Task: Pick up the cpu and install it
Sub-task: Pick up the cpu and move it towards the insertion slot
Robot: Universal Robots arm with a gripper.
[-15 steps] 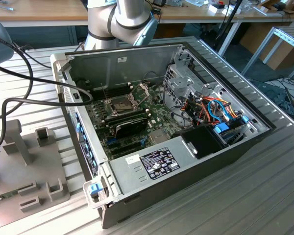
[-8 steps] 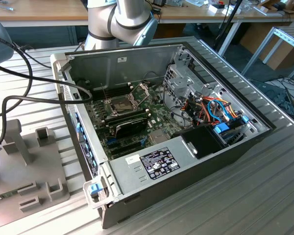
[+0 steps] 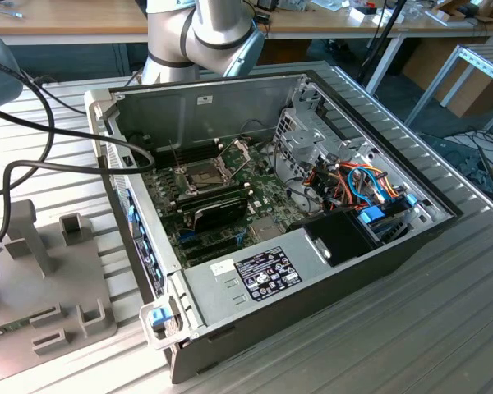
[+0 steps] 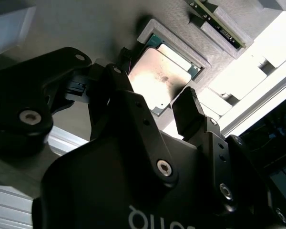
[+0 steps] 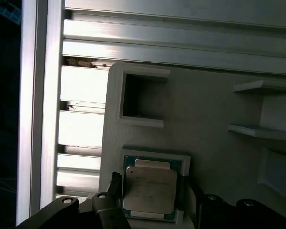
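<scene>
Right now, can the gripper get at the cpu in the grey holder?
Probably yes. In the first wrist view the open gripper straddles the cpu, which lies bare in its grey holder, with nothing between them.

Silver-topped, green-edged square cpu (image 5: 150,191), flat in grey fixture (image 5: 209,109) recess.

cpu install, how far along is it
Done: the socket on the motherboard looks open, with its metal frame raised. In hand: in both wrist views the gripper is right at the cpu, which lies flat in the recess of the grey holder. Left: the cpu is not yet lifted out, and it is not in the socket.
</scene>
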